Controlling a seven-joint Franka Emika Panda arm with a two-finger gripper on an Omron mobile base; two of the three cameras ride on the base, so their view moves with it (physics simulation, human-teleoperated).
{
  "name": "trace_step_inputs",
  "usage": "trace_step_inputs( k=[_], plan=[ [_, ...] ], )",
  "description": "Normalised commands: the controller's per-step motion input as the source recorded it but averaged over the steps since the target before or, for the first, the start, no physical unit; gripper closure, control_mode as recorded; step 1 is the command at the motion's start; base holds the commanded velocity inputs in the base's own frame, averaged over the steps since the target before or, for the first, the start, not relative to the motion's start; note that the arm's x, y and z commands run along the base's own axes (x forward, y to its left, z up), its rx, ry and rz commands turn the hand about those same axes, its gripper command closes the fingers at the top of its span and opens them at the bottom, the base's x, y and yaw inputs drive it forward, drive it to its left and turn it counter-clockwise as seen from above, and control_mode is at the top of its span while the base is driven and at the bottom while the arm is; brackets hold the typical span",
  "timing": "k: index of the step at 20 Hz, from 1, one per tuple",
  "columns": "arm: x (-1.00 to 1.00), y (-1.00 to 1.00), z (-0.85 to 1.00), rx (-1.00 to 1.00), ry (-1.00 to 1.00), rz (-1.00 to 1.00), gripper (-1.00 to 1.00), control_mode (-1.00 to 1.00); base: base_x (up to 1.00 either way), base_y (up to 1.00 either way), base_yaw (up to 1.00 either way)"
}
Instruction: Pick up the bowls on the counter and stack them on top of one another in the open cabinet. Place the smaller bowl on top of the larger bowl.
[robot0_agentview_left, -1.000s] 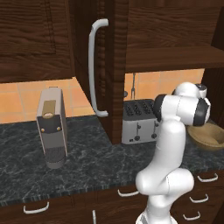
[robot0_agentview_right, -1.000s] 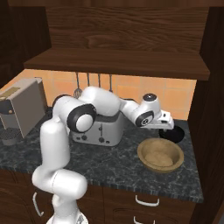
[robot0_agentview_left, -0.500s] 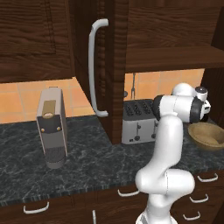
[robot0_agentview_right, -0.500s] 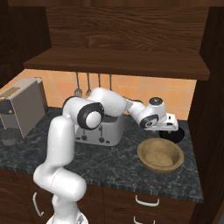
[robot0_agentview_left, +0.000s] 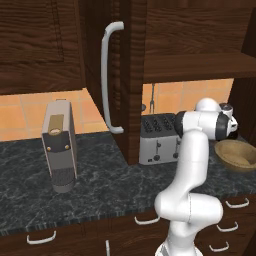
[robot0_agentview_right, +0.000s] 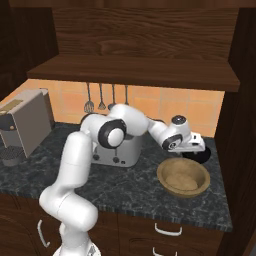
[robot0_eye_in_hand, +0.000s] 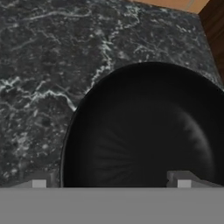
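Dark marbled counter (robot0_agentview_right: 125, 185) carries both bowls. Tool (robot0_eye_in_hand: 111, 183), fully open and empty, hovers directly above the black bowl (robot0_eye_in_hand: 148, 131); tan bowl (robot0_agentview_right: 183, 177) sits just beside. Straddle the rim, descend squarely, then close.

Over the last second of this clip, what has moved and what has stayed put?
The arm has reached further right along the counter, carrying the open gripper over the black bowl; one of its fingers sits above the bowl's inside. Nothing has been gripped or released. The tan bowl, toaster, coffee machine and cabinet door have stayed put.
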Motion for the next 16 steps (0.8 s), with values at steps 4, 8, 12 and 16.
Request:
trace_step_inputs(
  k=[4, 8, 12, 16],
  plan=[
    [0.20, 0.00, -0.28, -0.07, 0.00, 0.01, -1.00, -1.00, 0.00, 0.00, 0.00],
    [0.08, 0.00, -0.04, 0.00, 0.00, 0.00, 1.00, -1.00, 0.00, 0.00, 0.00],
    [0.00, 0.00, 0.00, 0.00, 0.00, 0.00, 1.00, -1.00, 0.00, 0.00, 0.00],
    [0.00, 0.00, 0.00, 0.00, 0.00, 0.00, 1.00, -1.00, 0.00, 0.00, 0.00]
  ],
)
